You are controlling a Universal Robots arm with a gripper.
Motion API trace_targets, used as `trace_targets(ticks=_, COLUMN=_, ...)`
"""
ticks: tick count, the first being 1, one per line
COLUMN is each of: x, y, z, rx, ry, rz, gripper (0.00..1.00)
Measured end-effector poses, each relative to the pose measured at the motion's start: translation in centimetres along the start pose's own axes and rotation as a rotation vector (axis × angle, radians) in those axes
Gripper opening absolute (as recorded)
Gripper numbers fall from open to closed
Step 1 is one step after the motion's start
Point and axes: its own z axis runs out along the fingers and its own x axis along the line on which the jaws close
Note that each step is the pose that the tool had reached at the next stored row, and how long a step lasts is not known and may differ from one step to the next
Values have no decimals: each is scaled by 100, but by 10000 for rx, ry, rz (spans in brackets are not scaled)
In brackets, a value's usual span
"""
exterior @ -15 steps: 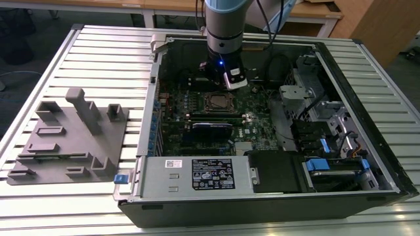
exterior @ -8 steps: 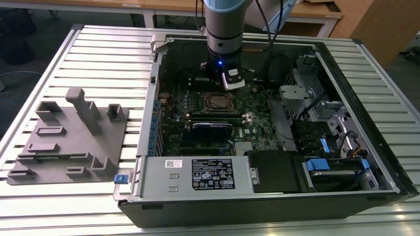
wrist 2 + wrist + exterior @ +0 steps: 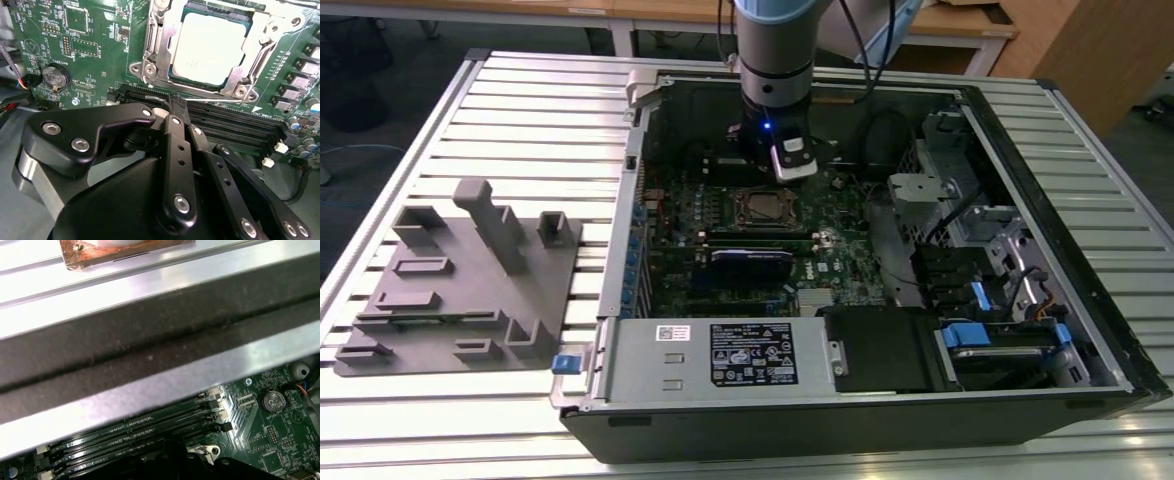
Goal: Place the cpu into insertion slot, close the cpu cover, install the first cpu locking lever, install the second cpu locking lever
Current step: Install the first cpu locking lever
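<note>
The cpu (image 3: 207,47) is seated and the cpu cover (image 3: 156,37) is down, so the work is judged to be at the lever stage. The gripper (image 3: 175,106), fingers together, sits at the locking lever (image 3: 220,100) along the cover's edge. Latching calls for firm downward pressure.

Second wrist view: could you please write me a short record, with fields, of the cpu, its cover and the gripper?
gripper: fingers shut, tips over the memory slots
cpu: seated in the insertion slot, grey top showing
cpu cover: lowered, framing the cpu
lever: thin rod lying along the cover edge nearest the gripper
</note>
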Motion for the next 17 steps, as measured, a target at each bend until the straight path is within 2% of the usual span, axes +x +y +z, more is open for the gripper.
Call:
trace_targets(ticks=3, x=1, y=3, z=2, rx=17, ry=-8, rz=0, gripper=11)
trace_targets(ticks=7, x=1, y=2, z=2, rx=243, ry=-82, rz=-31, gripper=11)
trace_targets(ticks=8, x=1, y=2, z=2, rx=276, ry=-93, rz=-36, gripper=11)
trace_targets(ticks=17, x=1, y=8, z=-13, rx=300, ry=-101, rz=-39, gripper=11)
